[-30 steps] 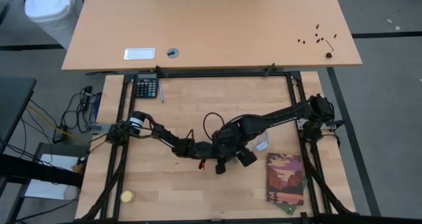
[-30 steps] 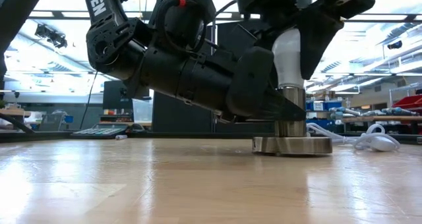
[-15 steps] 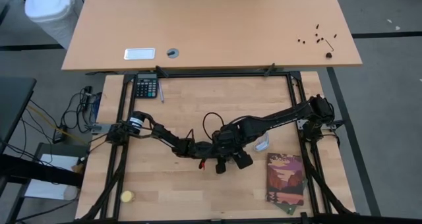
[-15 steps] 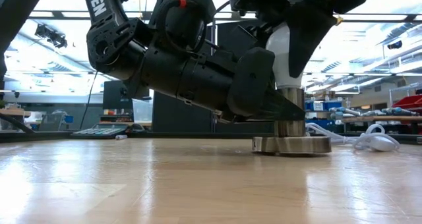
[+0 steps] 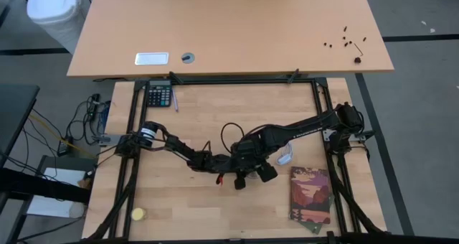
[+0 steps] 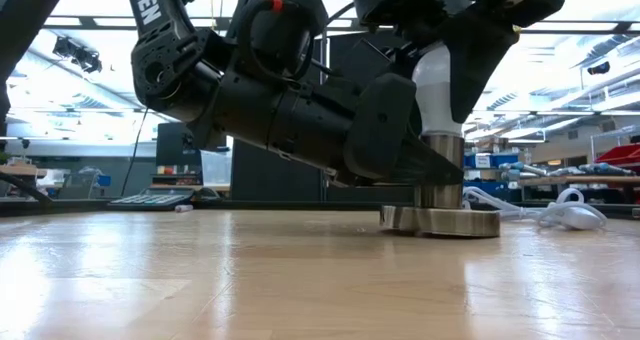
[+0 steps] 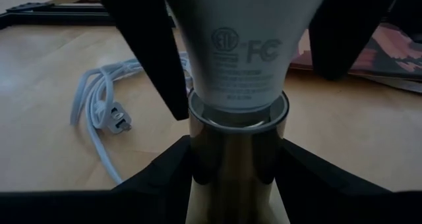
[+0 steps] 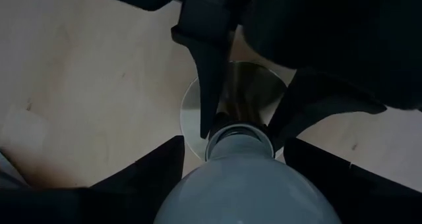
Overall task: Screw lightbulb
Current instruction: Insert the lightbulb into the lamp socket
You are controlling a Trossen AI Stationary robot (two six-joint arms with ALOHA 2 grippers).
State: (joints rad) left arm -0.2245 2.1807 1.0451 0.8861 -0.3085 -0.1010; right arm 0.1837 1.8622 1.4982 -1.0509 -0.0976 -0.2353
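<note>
The white lightbulb (image 6: 440,85) stands upright with its base down in the brass socket's tube (image 6: 440,170). The tube rises from the round socket disc (image 6: 440,221), which rests on the table. My left gripper (image 6: 415,165) reaches in level from the table's left and is shut on the tube. My right gripper (image 6: 440,40) comes down from above and is shut on the bulb. In the high view (image 5: 249,172) both grippers meet at the table's middle and hide the bulb. My left gripper pinches the socket's upright tube (image 7: 237,165) between its two fingers (image 7: 165,174), just under the tube's rim. The fingers lie level, coming from the table's left, across the tube. The disc stays on the table. My right gripper pinches the bulb's white body (image 7: 241,53) between its two fingers (image 7: 155,59), one on each side. The fingers point down from above, along the bulb. The bulb stands upright, its lower end inside the tube's rim (image 8: 239,133).
A white coiled cord (image 7: 105,112) lies just beyond the socket. A book (image 5: 310,195) lies at the near right. A yellow ball (image 5: 138,214) sits at the near left corner and a calculator (image 5: 158,95) at the far left. A black frame edges the table.
My right gripper has turned about the bulb's upright axis while staying over the socket. The socket disc has shifted a little on the table. My left gripper has kept its hold on the tube.
</note>
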